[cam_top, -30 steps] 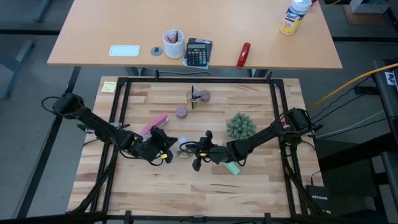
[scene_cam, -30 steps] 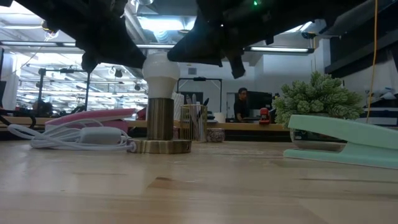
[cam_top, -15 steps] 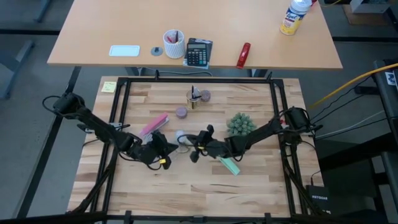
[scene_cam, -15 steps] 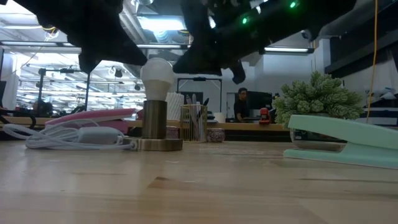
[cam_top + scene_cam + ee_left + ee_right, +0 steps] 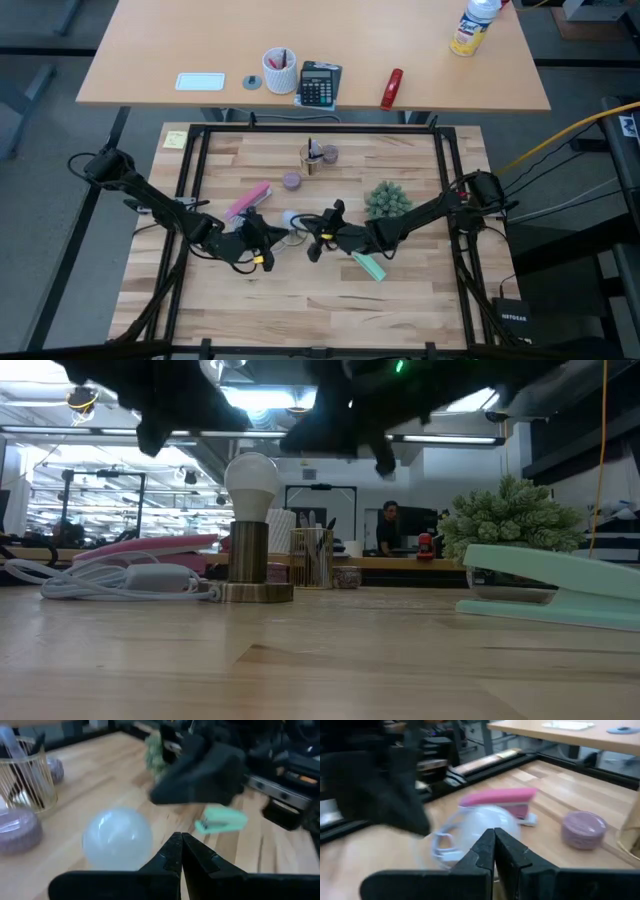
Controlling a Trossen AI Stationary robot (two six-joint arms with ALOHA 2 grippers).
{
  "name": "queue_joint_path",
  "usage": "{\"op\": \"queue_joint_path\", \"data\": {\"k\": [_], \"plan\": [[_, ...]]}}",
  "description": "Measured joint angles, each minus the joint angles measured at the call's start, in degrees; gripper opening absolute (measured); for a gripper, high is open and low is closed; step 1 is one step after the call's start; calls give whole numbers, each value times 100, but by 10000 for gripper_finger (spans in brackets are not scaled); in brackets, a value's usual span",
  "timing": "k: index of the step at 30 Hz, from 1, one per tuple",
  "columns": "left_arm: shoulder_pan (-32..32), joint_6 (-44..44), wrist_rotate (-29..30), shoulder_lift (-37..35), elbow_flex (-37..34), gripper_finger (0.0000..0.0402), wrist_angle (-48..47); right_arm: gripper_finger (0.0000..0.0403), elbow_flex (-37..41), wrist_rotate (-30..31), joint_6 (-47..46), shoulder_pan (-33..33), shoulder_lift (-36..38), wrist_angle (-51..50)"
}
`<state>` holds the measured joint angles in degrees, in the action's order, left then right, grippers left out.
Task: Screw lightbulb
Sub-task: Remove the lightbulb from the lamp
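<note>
The frosted-white lightbulb [image 5: 251, 475] stands upright in a brass socket [image 5: 248, 550] on a round wooden base [image 5: 250, 593], which rests on the table. It also shows in the high view [image 5: 289, 216], the left wrist view [image 5: 117, 837] and the right wrist view [image 5: 482, 827]. My left gripper [image 5: 262, 242] is shut and hovers just to the near left of the bulb. My right gripper [image 5: 318, 238] is shut and hovers just to its right. In the low view both are above the bulb and apart from it.
The lamp's white cord with a switch [image 5: 130, 580] lies left of the base. A pink stapler [image 5: 248, 200], a mint-green stapler [image 5: 368, 266], a small plant [image 5: 387, 202], a gold wire holder [image 5: 312, 158] and a purple disc [image 5: 291, 181] stand around. A person shows far behind the table.
Both grippers have risen off the bulb's top and now stand clear above it. My right gripper has also gone a little toward the table's far edge. The lamp has slid slightly along the table and stays upright.
</note>
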<state>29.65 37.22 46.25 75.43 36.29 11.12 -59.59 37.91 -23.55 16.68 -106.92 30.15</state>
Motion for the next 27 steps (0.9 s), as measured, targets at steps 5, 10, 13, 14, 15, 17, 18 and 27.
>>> {"op": "queue_joint_path", "data": {"k": [5, 10, 13, 14, 15, 17, 18, 27], "plan": [[53, -386, 534, -354, 0, 1, 156, 14, -4, -1, 6, 244, 280, 48], [-79, -763, 1282, -534, 2, 1, 31, 14, -7, -2, -6, 331, 242, 183], [-270, -751, 1248, -504, 2, 1, -300, 14, -9, 0, -7, 317, 123, 250], [-344, -632, 1164, -489, 2, 1, -428, 14, -9, 0, -10, 315, 73, 331], [-404, -483, 1072, -480, 2, 1, -633, 14, -8, 2, -3, 312, 16, 410], [-540, -141, 881, -478, 2, 1, -1003, 14, -9, 0, -4, 277, -120, 685], [-590, 19, 824, -478, 2, 1, -1174, 14, -9, 0, -4, 270, -179, 690], [-847, 184, 55, -438, 0, 1, -1519, 14, -4, -7, -24, 115, -447, 711]]}}
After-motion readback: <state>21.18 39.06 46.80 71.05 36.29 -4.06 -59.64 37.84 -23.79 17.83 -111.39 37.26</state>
